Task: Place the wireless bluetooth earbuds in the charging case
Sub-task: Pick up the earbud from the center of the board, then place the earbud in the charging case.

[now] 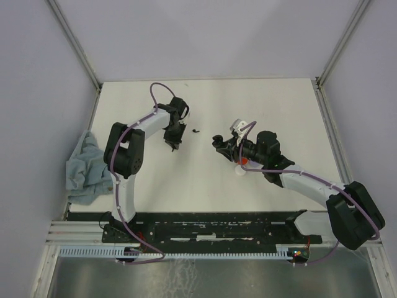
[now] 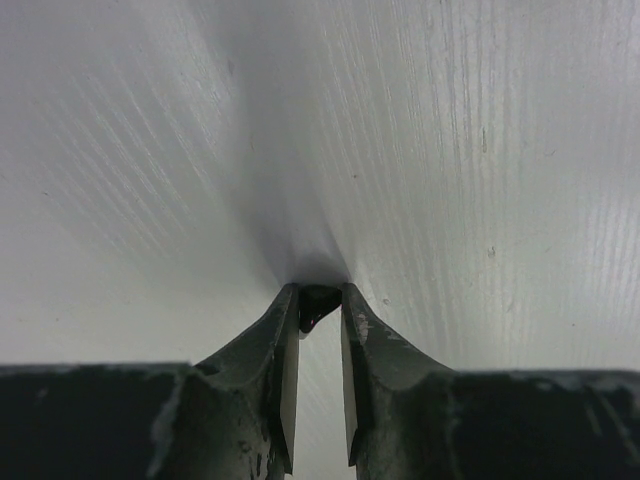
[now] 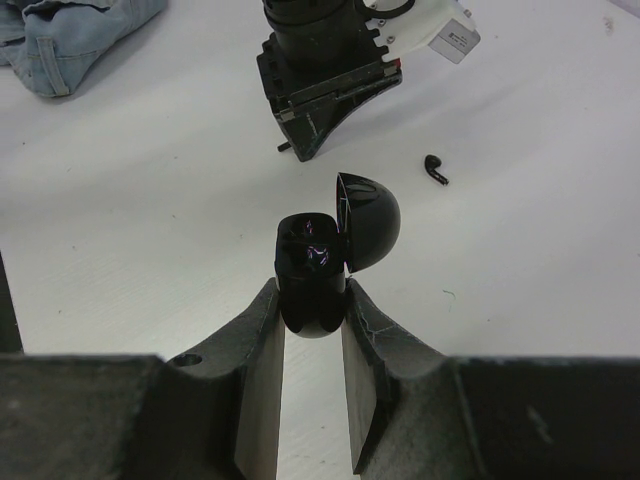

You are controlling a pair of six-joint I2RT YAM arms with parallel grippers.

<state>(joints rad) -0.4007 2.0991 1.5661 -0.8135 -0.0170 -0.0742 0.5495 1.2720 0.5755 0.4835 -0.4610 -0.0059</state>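
White tabletop [image 1: 205, 194], grey booth walls. Left gripper [image 2: 320, 300] is tip-down on the table, jaws pinched on a tiny glossy black plastic earbud [image 2: 316, 297]; only a sliver shows between the tips. Right gripper [image 3: 312, 290] is clamped round the lower body of the rounded glossy black charging case [image 3: 310, 255], lid hinged open to the right. Second black stemmed earbud [image 3: 435, 168] lies loose between the two grippers, slightly farther back. Crumpled pale blue cloth [image 1: 85, 167] is far left, well apart.

Handling guess: the buds are near weightless, hard and slick, so likely to twist or squirt out of a pinch. Grip across the bulb with light force and keep the stem free to drop into its socket.
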